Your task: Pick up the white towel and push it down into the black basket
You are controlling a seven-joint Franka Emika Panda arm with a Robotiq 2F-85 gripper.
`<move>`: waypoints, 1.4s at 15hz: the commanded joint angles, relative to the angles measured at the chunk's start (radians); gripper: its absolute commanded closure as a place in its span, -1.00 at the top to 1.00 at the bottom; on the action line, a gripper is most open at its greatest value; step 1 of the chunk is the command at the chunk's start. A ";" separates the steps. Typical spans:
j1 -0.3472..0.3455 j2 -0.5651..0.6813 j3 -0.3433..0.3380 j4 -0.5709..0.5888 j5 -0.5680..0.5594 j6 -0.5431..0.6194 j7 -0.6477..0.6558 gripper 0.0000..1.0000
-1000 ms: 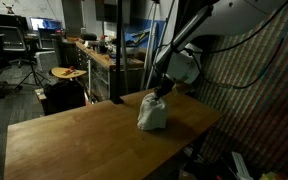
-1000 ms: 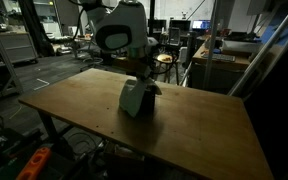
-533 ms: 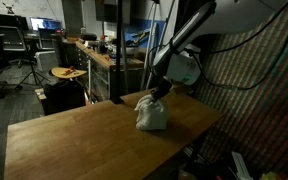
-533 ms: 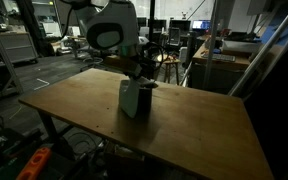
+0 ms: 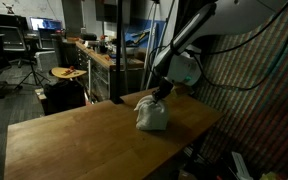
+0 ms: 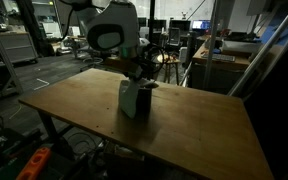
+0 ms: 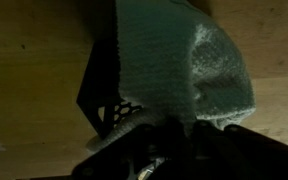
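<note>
The white towel (image 5: 151, 116) stands bunched in a tall lump near the far side of the wooden table (image 5: 74, 140). In the wrist view the towel (image 7: 179, 60) is draped over the black basket (image 7: 102, 95), whose slotted wall shows at the left. My gripper (image 5: 160, 94) reaches down onto the top of the lump, and in the wrist view the gripper (image 7: 189, 125) is shut on a fold of the towel. In both exterior views the towel (image 6: 134, 98) covers most of the basket. The fingertips are dark and partly buried in cloth.
The table edge (image 6: 234, 165) lies close behind the lump. A dark post (image 5: 117, 60) rises at the table's back edge. Workshop benches, a stool (image 5: 68, 73) and chairs stand beyond the table. Bare wood stretches toward the near side.
Over the last second the arm and the towel lump shifted slightly sideways. Since half a second ago nothing has visibly moved. The gripper stays shut.
</note>
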 commanded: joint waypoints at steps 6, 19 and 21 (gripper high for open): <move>0.005 0.009 -0.032 0.009 -0.093 -0.041 -0.008 -0.93; 0.061 0.029 -0.074 0.176 -0.634 -0.086 0.221 -0.93; 0.065 0.034 -0.070 0.185 -0.657 -0.096 0.229 -0.93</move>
